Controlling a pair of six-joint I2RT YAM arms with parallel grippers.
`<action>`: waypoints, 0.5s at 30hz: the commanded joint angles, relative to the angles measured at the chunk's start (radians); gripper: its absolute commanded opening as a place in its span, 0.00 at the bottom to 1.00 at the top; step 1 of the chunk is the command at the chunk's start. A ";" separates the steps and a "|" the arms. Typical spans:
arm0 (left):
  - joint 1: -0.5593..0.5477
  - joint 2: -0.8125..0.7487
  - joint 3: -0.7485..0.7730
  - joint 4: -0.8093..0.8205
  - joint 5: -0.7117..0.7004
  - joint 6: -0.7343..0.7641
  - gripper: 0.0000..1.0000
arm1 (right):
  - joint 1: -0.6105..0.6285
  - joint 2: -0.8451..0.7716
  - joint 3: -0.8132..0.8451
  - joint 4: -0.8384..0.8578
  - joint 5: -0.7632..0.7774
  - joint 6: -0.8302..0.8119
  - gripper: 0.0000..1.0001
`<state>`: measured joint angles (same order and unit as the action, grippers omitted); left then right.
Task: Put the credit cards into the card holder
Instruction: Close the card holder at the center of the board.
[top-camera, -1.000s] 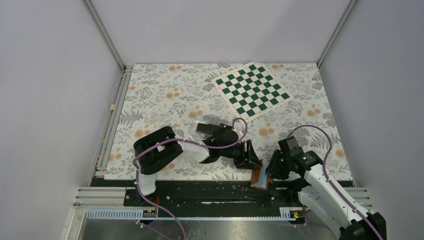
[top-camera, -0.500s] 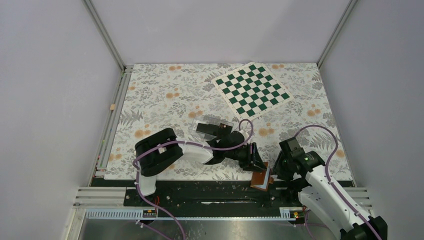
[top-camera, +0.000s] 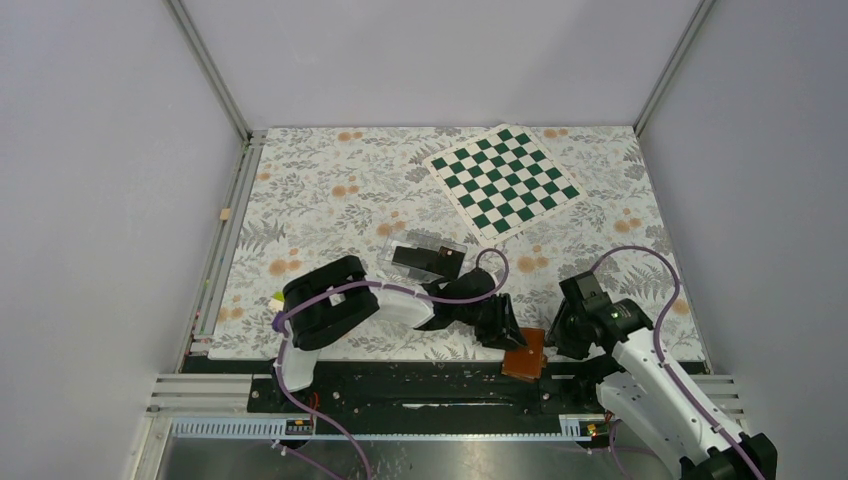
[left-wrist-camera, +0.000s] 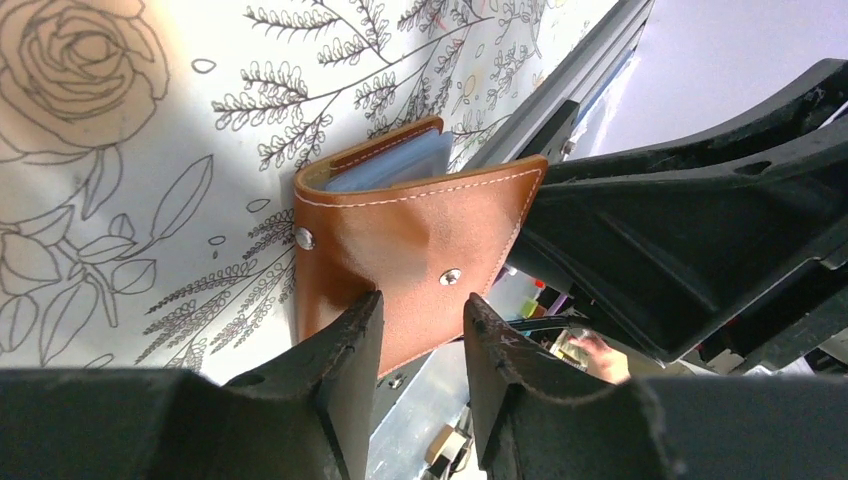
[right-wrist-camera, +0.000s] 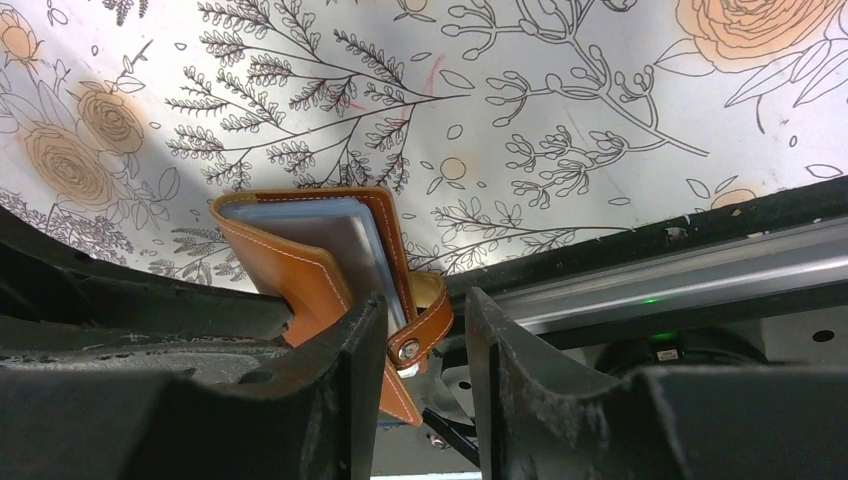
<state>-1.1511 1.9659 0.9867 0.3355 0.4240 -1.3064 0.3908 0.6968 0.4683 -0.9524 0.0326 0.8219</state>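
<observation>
Both arms fold low toward the surface's (top-camera: 330, 200) near edge, meeting at the card holder (top-camera: 527, 350). The right end effector (right-wrist-camera: 425, 305) is parted at its tab side. The left end effector (left-wrist-camera: 422, 302) sits narrowly parted against the cover, and I cannot tell if it grips.

Tan-brown card holder (left-wrist-camera: 400, 240) w/ white stitching; floral cloth (top-camera: 330, 200); green/white checked board (top-camera: 503, 180).

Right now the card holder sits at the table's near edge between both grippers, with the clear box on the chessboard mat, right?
No: the clear box lies on the floral cloth, apart from the chessboard mat; the top view shows it.
</observation>
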 joint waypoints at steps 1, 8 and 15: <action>-0.006 0.026 0.060 -0.071 -0.033 0.033 0.35 | 0.005 0.007 0.047 0.020 -0.059 -0.029 0.42; -0.006 0.031 0.077 -0.114 -0.041 0.057 0.35 | 0.005 0.068 0.039 0.095 -0.163 -0.081 0.45; 0.004 -0.062 0.039 -0.147 -0.073 0.099 0.38 | 0.005 0.132 0.023 0.148 -0.190 -0.094 0.45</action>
<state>-1.1519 1.9747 1.0393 0.2493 0.4206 -1.2606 0.3908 0.8043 0.4778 -0.8597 -0.1081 0.7444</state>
